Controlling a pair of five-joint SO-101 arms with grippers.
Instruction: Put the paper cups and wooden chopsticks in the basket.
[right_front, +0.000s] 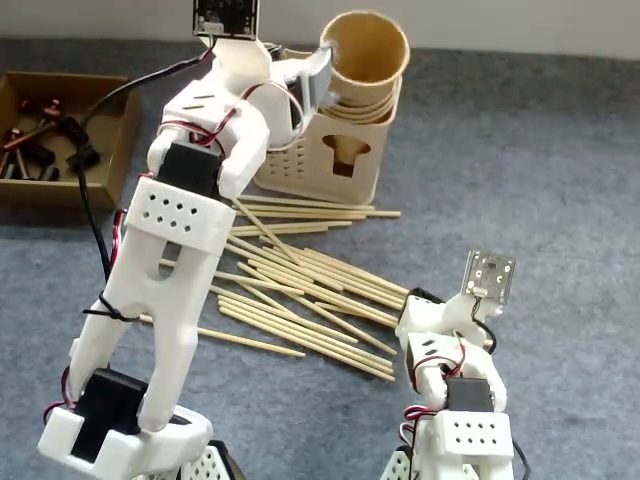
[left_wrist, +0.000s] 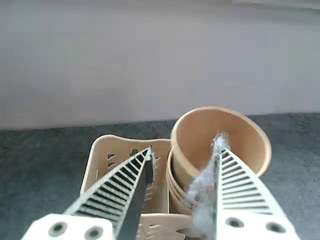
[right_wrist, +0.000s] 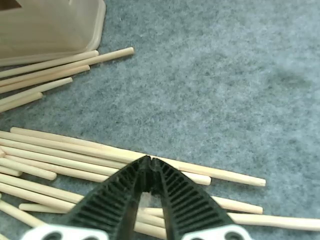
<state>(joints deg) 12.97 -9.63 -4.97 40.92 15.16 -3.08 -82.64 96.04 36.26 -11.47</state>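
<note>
Grey felt-like tabletop (right_front: 540, 150), with a pale wall (left_wrist: 150, 60) behind the basket (right_front: 330, 165). Stacked paper cups (right_front: 365, 55) stand in the basket, the left hand (left_wrist: 182, 143) spread astride the top rim. Wooden chopsticks (right_front: 300, 290) lie in front of the basket, as does the right hand (right_wrist: 149, 161), pressed together.

Matt paper cups (right_front: 366, 52); wooden chopsticks (right_front: 300, 277); plastic basket (right_front: 322, 168)

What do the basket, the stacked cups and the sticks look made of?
Basket: likely moulded plastic, cream, smooth, with cut slots.
Paper cups: brown matte paper, thin walls, stacked rims.
Chopsticks: pale unfinished wood, matte, perhaps bamboo; grain too fine to tell.
</note>
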